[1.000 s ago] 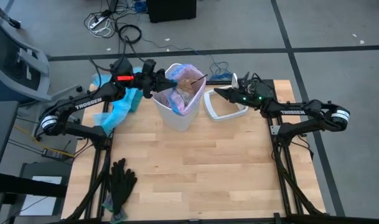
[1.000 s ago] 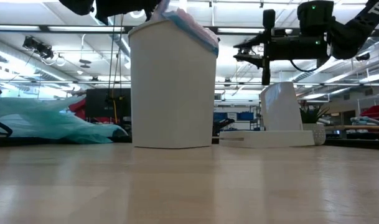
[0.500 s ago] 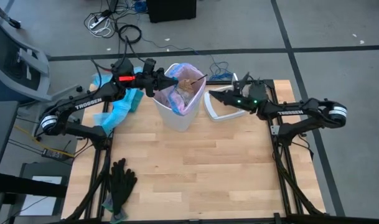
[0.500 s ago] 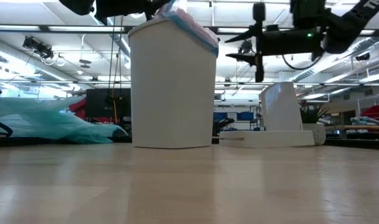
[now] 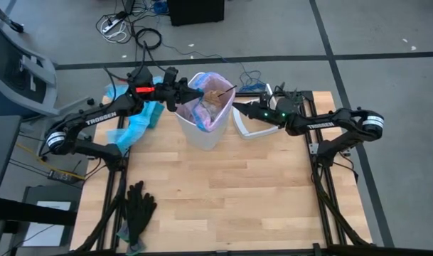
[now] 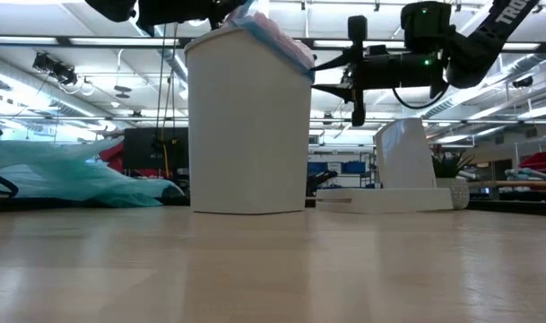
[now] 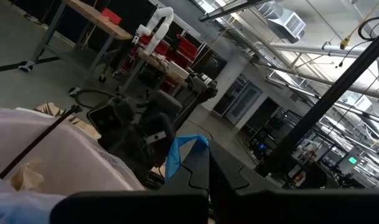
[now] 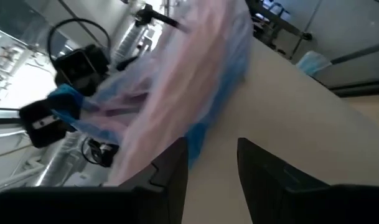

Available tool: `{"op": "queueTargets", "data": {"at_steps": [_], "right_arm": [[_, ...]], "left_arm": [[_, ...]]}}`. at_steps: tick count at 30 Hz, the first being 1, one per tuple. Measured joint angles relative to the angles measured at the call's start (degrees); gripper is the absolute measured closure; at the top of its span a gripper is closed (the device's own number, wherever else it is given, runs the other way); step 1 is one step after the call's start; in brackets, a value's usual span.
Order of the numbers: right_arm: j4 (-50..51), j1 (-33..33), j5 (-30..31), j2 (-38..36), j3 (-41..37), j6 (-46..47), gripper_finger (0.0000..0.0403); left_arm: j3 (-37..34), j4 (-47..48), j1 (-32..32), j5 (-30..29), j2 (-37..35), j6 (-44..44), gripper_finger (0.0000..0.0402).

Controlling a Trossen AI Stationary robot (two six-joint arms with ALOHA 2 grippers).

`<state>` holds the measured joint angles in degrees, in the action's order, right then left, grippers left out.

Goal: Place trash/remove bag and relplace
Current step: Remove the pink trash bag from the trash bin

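Observation:
A white bin [image 5: 200, 134] stands at the table's far middle, lined with the pale pink bag [image 5: 217, 77]. Inside lie brown paper [image 5: 213, 94] and a thin black utensil [image 5: 227, 89]. My left gripper [image 5: 183, 94] is at the bin's left rim, shut on the bag's edge. My right gripper [image 5: 237, 108] hangs open just right of the bin's rim, touching nothing. Its wrist view [image 8: 211, 149] looks at the bag's blue-edged rim [image 8: 205, 121] and the bin's wall [image 8: 295, 106]. In the low view it [image 6: 355, 70] hangs beside the bin's top [image 6: 255, 40]. My left gripper holds the bag by its rim at the bin's left side, where the blue drawstring hem [image 7: 182, 151] sticks up between the two fingers. The fingers come about level from the table's left. The rest of the bag [image 7: 52, 165] stays in the bin.
The bin's white lid [image 5: 250, 128] lies on the table right of the bin, under my right arm. A light-blue plastic bag [image 5: 136, 122] lies at the far left. Black gloves [image 5: 139, 206] lie near the front left. The wooden tabletop [image 5: 230, 192] is bare in front.
My right gripper has gone toward the table's left edge, from over the lid to just beside the bin's right rim, staying open. The bin and the bag have kept still.

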<state>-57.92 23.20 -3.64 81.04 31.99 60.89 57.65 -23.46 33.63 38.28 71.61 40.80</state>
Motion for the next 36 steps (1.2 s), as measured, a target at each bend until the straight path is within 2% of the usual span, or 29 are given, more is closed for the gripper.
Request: {"op": "queueTargets", "data": {"at_steps": [9,17,28,36], "right_arm": [[-3.8,0.3,-0.6,0.4,0.0,-2.8,0.0307],[-3.8,0.3,-1.9,0.4,0.0,-5.5,0.0396],[-1.5,0.3,-4.7,0.1,0.0,-3.5,0.0403],[0.2,-1.0,-8.7,-5.3,0.0,-5.6,0.0403]], "left_arm": [[0.0,1.4,0.0,0.2,0.0,-0.3,0.0401],[0.0,1.8,0.0,0.3,0.0,-0.3,0.0401],[0.0,2.1,0.0,0.6,0.0,-0.2,0.0398],[0.0,2.4,0.0,0.8,0.0,-0.8,0.0397]]}}
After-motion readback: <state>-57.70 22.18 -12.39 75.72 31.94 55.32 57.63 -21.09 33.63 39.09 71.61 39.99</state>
